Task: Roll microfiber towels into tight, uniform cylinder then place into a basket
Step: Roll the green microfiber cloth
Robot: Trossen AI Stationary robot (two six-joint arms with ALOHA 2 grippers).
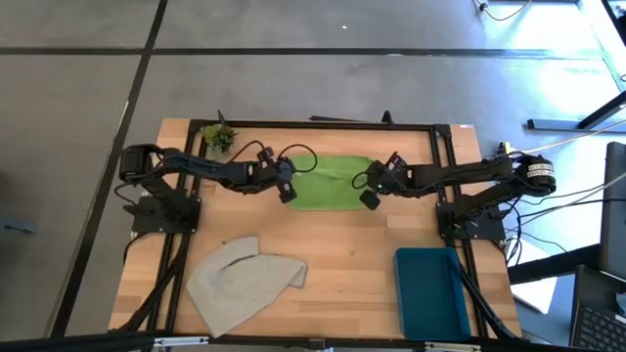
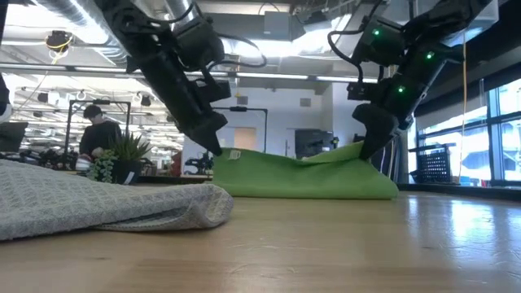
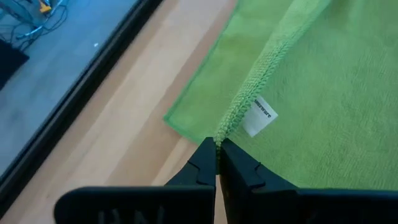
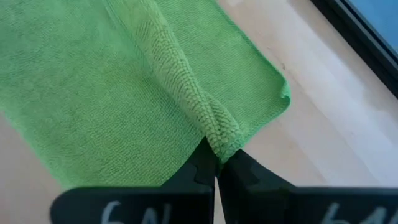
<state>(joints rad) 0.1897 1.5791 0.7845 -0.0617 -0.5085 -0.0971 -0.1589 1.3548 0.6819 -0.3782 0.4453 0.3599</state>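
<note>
The green towel (image 1: 330,183) lies on the far middle of the wooden tabletop (image 1: 352,244), with both arms reaching in over it from either side. The left claw (image 3: 216,151) is pinched fully closed on the towel's stitched hem near one end, just beside a small white label (image 3: 259,116) sewn to the cloth. The right claw (image 4: 216,163) is likewise closed tight, gripping a gathered ridge of the green fabric at the opposite end. From table height, the towel hangs between the two claws as a low green wall, its upper edge lifted at both gripped ends and sagging in the middle, while its lower part rests on the tabletop. The grey towel (image 1: 242,281) lies crumpled and partly folded over itself on the near left part of the tabletop, well apart from the green one and from both claws. The teal basket (image 1: 431,289) sits at the near right corner. A small potted plant (image 1: 218,138) stands at the far left corner. In the room beyond, a person (image 2: 96,130) is seen at a workbench.
</note>
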